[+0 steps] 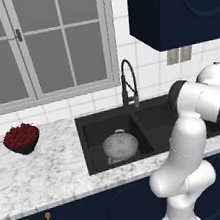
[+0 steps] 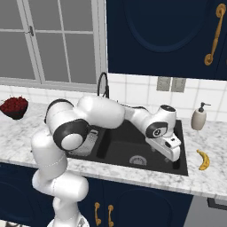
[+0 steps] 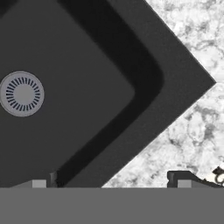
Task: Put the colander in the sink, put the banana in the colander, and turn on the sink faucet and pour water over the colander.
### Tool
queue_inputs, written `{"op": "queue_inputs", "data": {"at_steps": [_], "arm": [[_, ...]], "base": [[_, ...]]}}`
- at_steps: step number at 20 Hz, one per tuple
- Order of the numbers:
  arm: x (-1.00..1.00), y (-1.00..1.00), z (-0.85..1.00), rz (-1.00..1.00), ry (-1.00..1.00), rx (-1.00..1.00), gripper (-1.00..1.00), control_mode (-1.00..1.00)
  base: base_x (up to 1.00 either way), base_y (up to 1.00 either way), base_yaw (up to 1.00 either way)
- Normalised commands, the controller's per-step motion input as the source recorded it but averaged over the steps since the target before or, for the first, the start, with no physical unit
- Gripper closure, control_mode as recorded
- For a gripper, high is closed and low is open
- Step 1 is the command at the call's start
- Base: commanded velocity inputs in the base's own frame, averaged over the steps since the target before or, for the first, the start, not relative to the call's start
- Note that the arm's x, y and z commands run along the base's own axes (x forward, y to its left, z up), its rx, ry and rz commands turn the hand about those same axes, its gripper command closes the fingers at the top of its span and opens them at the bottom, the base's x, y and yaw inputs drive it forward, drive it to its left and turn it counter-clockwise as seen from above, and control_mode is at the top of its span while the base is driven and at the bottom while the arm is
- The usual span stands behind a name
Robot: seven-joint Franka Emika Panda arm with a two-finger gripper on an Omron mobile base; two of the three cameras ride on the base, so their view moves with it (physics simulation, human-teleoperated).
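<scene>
The gripper (image 3: 111, 181) hangs over the front right corner of the sink (image 2: 179, 165), jaws spread wide and empty. The banana (image 2: 203, 159) lies on the marble counter (image 2: 208, 179) just right of it. The colander (image 1: 120, 145) sits in the left basin, apparently upright. Behind rises the sink faucet (image 1: 128, 83).

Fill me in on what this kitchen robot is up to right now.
The white arm reaches over the right basin of the black sink, its gripper open and holding nothing, near the sink's front right corner. The colander already sits in the left basin. The banana lies on the marble counter right of the sink, not yet picked up. No water shows at the faucet. The arm looks headed toward the banana.
</scene>
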Motion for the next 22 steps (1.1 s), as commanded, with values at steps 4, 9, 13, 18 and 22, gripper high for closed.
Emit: {"op": "queue_inputs", "data": {"at_steps": [4, 9, 13, 18, 22], "arm": [[0.2, -0.57, -0.04, 0.01, 0.0, 0.0, -1.0, -1.0], [0.26, -0.46, -0.14, 0.02, 0.0, 0.0, -1.0, -1.0], [0.14, -0.48, -0.11, 0.02, -0.02, 0.0, -1.0, -1.0], [0.0, -0.39, -0.09, 0.0, -0.06, 0.0, -1.0, -1.0], [0.04, -0.24, -0.1, 0.0, -0.02, -0.02, -1.0, -1.0]], "base": [[0.0, 0.0, 0.0], [0.0, 0.0, 0.0], [0.0, 0.0, 0.0], [0.0, 0.0, 0.0], [0.0, 0.0, 0.0]]}}
